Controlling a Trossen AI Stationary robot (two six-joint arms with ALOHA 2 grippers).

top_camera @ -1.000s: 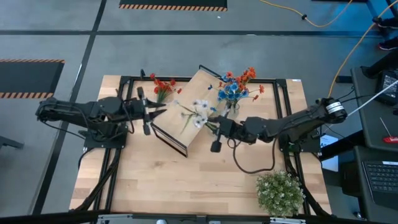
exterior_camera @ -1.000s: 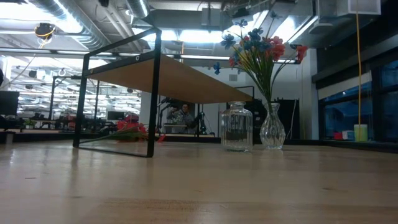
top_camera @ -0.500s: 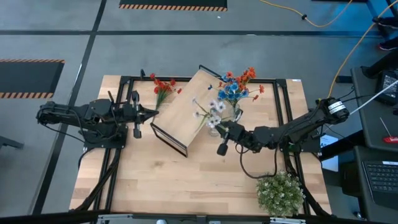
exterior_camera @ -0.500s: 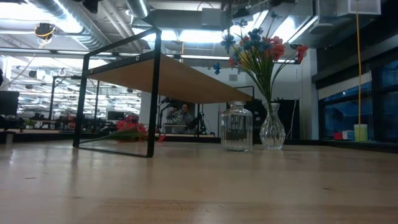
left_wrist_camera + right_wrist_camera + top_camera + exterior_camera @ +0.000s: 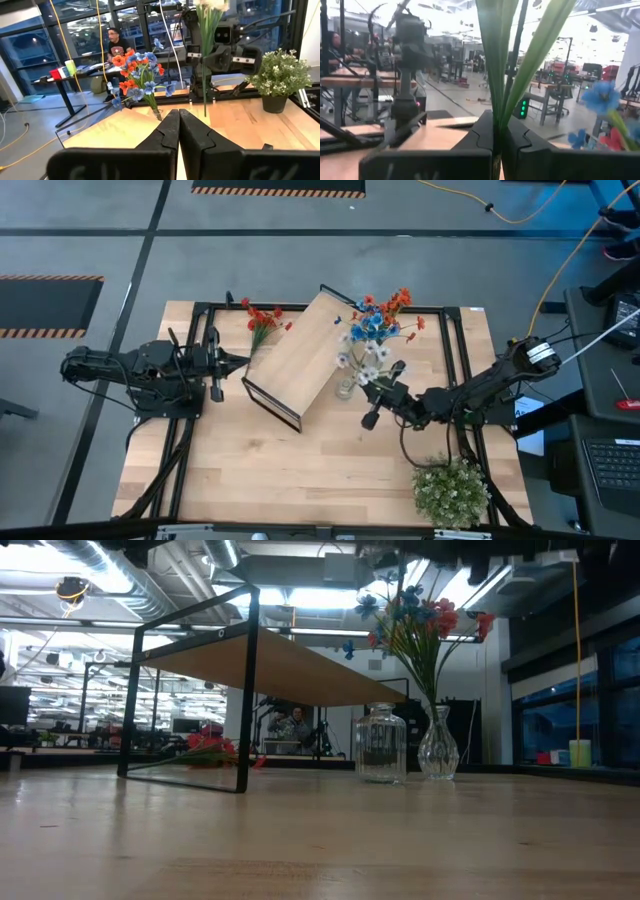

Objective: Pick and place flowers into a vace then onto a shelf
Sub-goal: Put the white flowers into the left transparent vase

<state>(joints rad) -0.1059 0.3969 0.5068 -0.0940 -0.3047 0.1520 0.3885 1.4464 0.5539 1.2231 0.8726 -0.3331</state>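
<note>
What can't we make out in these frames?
- Low view: both arms out of frame; the empty jar and the vase with flowers show.
- High view: whether the white sprig stands over that jar.
- Right wrist view: stems block part of what's ahead.

The shelf [image 5: 300, 358] stands on the bench [image 5: 290, 480] near its middle, skewed to the bench's edges. At the shelf's left far corner a loose bunch of flowers [image 5: 262, 319] lies on the bench. Just right of the shelf stand two vases side by side, a jar vase [image 5: 381, 745] and a slim vase [image 5: 438, 745], the slim one holding a bouquet [image 5: 420, 615]. A sprig [image 5: 365, 363] hangs above the jar vase, seemingly over its mouth, clamped in the right tool [image 5: 386, 392]. The left tool [image 5: 238, 361] sits left of the shelf. A potted plant [image 5: 452, 490] stands at the bench's near right corner.
</note>
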